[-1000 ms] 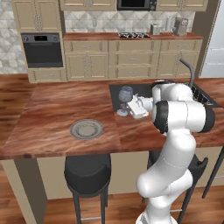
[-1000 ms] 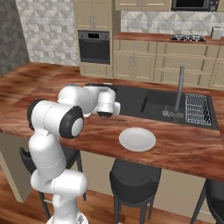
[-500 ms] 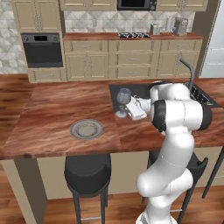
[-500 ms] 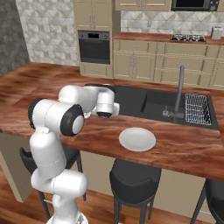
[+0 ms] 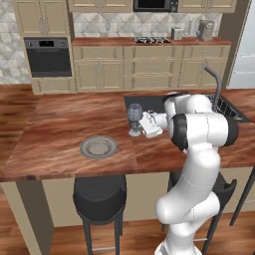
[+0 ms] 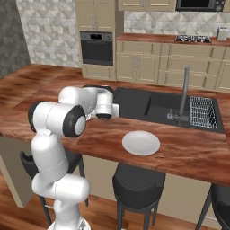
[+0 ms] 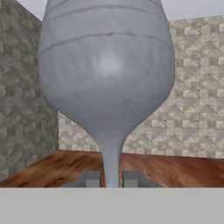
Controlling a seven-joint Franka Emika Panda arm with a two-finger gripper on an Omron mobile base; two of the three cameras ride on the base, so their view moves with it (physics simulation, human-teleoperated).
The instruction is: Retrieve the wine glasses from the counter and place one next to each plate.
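Note:
A blue-grey wine glass (image 5: 134,113) stands upright over the wooden counter (image 5: 60,129), near the sink's left edge. My gripper (image 5: 138,124) is shut on its thin stem from the right. Seen from the hand, the bowl of the wine glass (image 7: 107,70) looms large, and the stem runs down between the two fingertips (image 7: 91,178) of the gripper (image 7: 111,179). I cannot tell whether its foot rests on the wood or hovers just above it. The grey ringed plate (image 5: 98,147) lies left of the glass, nearer the front. The white plate (image 6: 141,143) lies right of the arm, near the front edge.
A dark sink (image 6: 155,104) with a tall faucet (image 6: 183,92) and a dish rack (image 6: 202,110) sits behind the white plate. Black stools (image 5: 99,195) stand under the counter's front edge. An oven and beige cabinets line the back wall.
The glass, held in the gripper, has shifted a little to the left and toward the front of the counter. The plates have stayed where they were.

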